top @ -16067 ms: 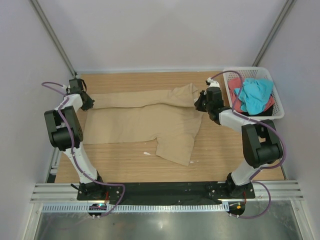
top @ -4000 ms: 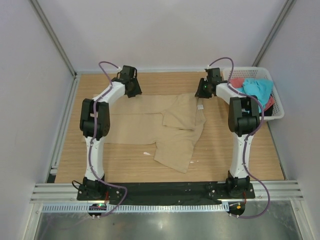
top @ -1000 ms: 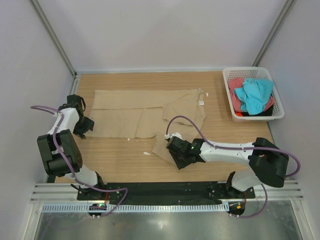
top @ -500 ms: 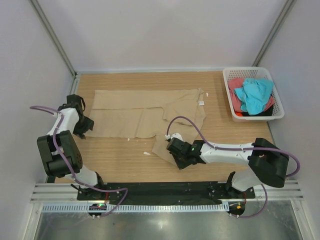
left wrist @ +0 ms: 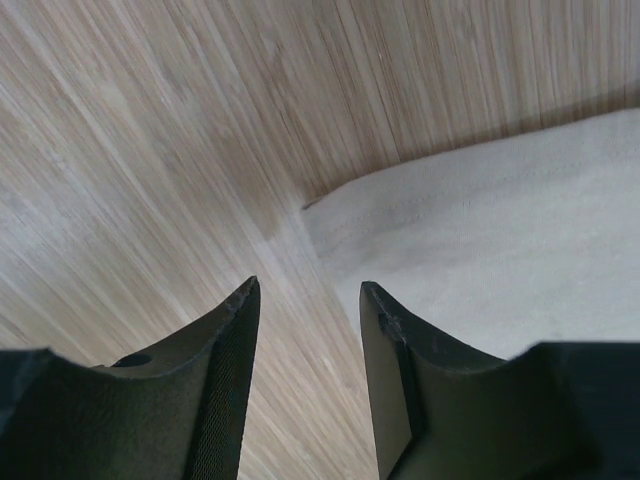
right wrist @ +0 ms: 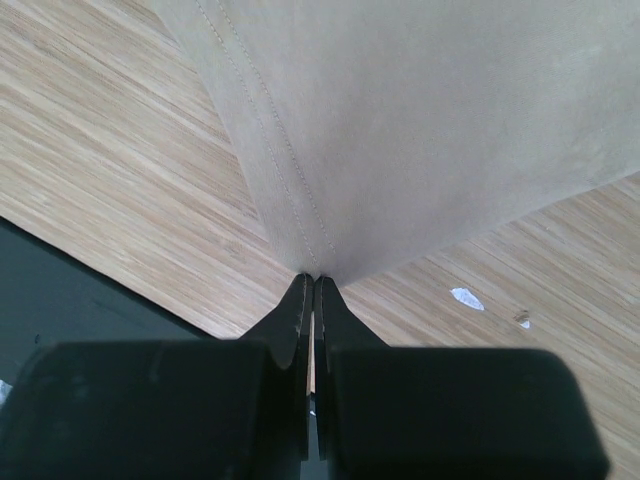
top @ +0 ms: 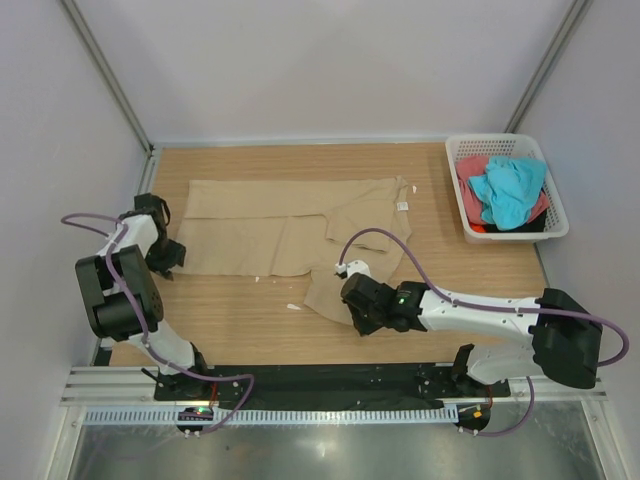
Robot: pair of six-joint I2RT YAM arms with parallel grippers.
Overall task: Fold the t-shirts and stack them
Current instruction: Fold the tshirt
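Note:
The tan-beige t-shirt [top: 290,225] lies spread on the table, its upper part folded over, with a white neck label [top: 402,206]. My right gripper [top: 352,305] is shut on the corner of the shirt's near sleeve [right wrist: 400,130], pinching the hem. My left gripper [top: 166,255] is open, low over the wood just left of the shirt's near-left corner [left wrist: 480,260], not touching it. The turquoise t-shirt [top: 510,188] and the coral-red t-shirt [top: 470,176] lie crumpled in the basket.
The white lattice basket [top: 553,225] stands at the table's far right. Small white scraps [top: 293,306] lie on the wood by the sleeve. A black base strip [top: 320,380] runs along the near edge, close behind my right gripper.
My right gripper has shifted slightly left and far toward the near edge and now has the sleeve corner in its grip. My left gripper has edged toward the shirt's corner.

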